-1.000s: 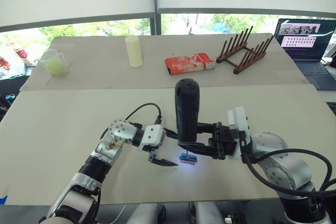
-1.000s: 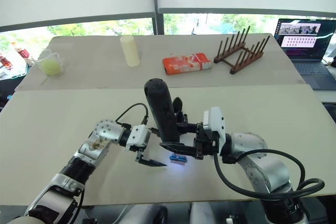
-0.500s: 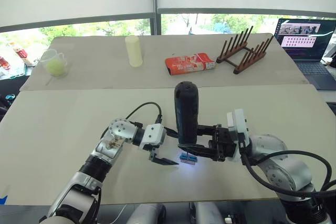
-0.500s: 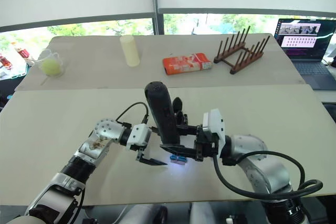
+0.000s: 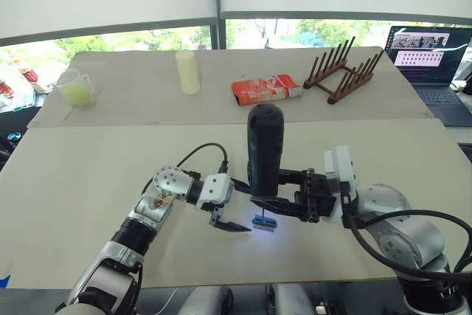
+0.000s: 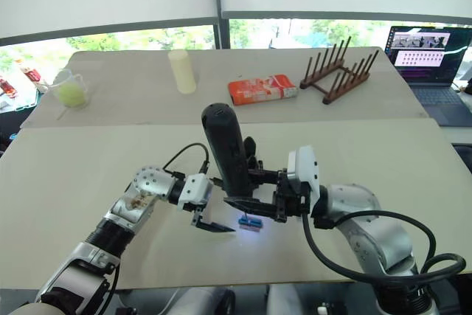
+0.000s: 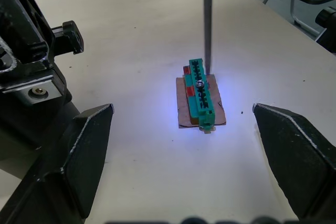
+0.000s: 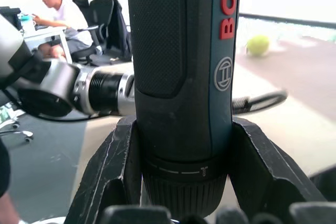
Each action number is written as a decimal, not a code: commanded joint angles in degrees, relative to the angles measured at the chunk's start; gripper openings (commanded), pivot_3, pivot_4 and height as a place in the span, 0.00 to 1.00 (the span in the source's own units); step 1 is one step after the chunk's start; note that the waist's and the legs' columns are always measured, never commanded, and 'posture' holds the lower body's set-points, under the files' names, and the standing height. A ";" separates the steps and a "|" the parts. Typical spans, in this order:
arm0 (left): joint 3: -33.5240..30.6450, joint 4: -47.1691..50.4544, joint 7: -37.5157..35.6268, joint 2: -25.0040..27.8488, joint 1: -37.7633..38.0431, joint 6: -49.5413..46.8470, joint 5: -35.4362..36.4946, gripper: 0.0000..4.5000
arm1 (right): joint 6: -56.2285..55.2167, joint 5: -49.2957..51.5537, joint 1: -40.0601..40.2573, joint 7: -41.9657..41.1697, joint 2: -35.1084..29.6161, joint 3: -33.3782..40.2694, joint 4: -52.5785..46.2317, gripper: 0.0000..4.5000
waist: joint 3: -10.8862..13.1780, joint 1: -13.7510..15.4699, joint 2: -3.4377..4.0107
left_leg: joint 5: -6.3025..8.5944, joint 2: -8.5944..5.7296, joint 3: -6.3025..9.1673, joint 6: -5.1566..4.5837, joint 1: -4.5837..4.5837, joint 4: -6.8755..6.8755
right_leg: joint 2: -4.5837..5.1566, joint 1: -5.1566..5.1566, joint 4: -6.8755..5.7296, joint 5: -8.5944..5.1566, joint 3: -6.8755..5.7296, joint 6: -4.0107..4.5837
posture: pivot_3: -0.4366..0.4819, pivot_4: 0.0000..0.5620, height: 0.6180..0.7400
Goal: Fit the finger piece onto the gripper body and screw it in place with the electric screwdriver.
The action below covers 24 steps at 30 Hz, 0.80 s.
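Two end effectors meet over the near half of the tabletop (image 5: 88,175), close to its front edge. The right end effector (image 5: 274,205) is clenched around the electric screwdriver (image 5: 264,149), which stands upright with its rounded butt uppermost; in the right wrist view both black fingers (image 8: 113,166) press against the lower barrel just above the ribbed collar. Its thin metal bit (image 7: 207,19) comes straight down onto a small green-and-brown block (image 7: 199,99) lying flat on the tabletop, the tip touching the block near one end, with a bluish glow on the surface around it. The left end effector (image 7: 184,145) is released, its two fingers spread wide on either side of the block without touching it. Near the far edge sit a pale yellow cylinder (image 5: 187,71), a red-and-white packet (image 5: 267,88) and a wooden rack (image 5: 345,71); a clear cup (image 5: 74,88) with something yellow-green in it stands towards the far left corner. A laptop (image 5: 431,57) is open beyond the far right corner.
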<state>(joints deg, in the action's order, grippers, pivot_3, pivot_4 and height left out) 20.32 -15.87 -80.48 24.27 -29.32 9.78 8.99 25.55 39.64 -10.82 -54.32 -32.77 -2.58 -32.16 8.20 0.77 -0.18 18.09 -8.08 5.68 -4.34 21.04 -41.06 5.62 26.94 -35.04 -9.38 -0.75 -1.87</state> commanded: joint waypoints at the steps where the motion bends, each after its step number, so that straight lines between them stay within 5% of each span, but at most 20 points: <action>1: 0.48 1.23 -0.17 -0.38 -0.15 0.42 0.17 1.00 | -0.99 1.51 -0.64 0.19 0.26 1.21 -2.01 0.42 | 0.00 -0.02 0.00 | 0.00 -0.01 0.00 0.00 0.01 -0.01 | 0.00 0.00 0.00 0.00 0.01 0.00 | 0.48 0.27 1.00; 24: 1.10 1.40 -0.90 0.06 -0.16 0.81 0.04 1.00 | -1.85 -0.54 -0.25 -0.37 0.72 0.65 -0.62 0.42 | 0.00 -0.04 0.00 | 0.00 -0.01 -0.01 0.00 0.00 -0.03 | 0.00 -0.02 0.00 0.00 0.02 0.00 | 0.48 0.27 1.00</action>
<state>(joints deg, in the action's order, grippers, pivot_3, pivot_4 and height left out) 21.51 -15.86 -81.49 24.27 -29.29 9.78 8.96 25.52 38.35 -9.93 -54.52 -32.45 -2.69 -31.37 8.20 0.74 -0.18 18.08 -8.09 5.67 -4.34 21.04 -41.08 5.63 26.92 -35.04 -9.38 -0.73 -1.87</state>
